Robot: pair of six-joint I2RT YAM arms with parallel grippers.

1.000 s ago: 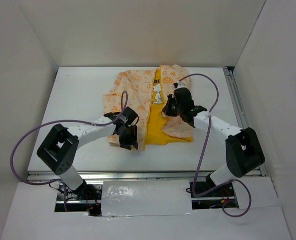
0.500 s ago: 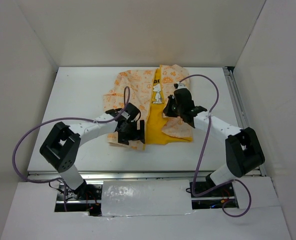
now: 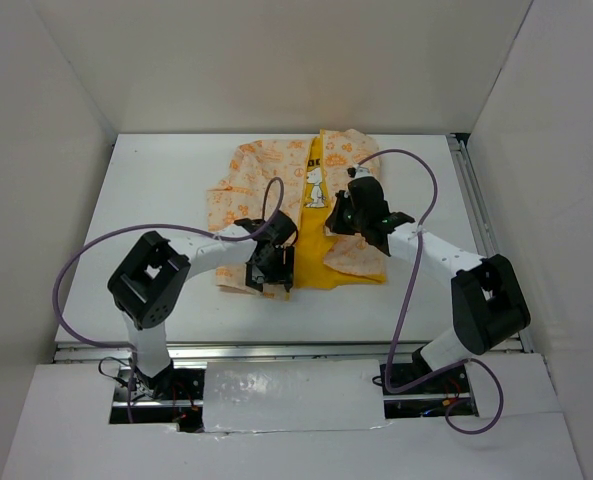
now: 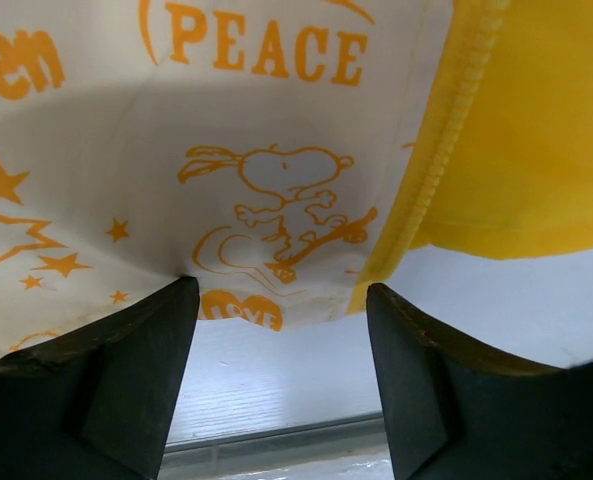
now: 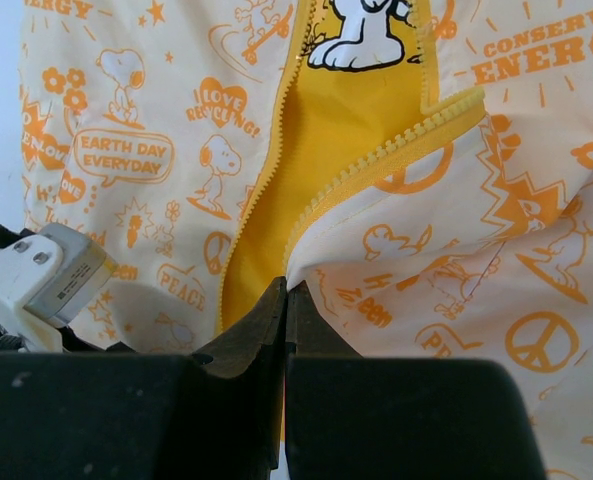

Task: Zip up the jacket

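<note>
From above, the jacket [image 3: 266, 185] lies flat and open on the white table [image 3: 146, 200], toward the far middle, its pale cream-peach cloth printed in orange and parted to show a smooth bright yellow lining [image 3: 316, 250] and a black-and-white cartoon dog [image 3: 316, 186]. The left gripper [image 3: 274, 268] sits at the jacket's near hem, on the left panel just beside the opening. The right gripper [image 3: 338, 216] is at the inner edge of the right panel, which is rumpled and folded over the lining. In the left wrist view, the left gripper [image 4: 281, 300] stands wide, its two blunt black fingers [image 4: 136, 360] flanking the jacket's [image 4: 276, 150] hem corner. The cloth there is thin and matte with outline drawings of stars and a skateboarding dog, bordered by a ribbed yellow zipper strip [image 4: 446, 130], and bare table [image 4: 276, 375] shows below the hem. In the right wrist view, the right gripper [image 5: 285, 292] has its tapered black fingers pressed together, pinching the jacket's [image 5: 496, 220] right panel at its edge. From there the toothed yellow zipper strip [image 5: 396, 150] climbs in a curve, and the lining [image 5: 326, 140] forms a narrow wedge between both panels.
</note>
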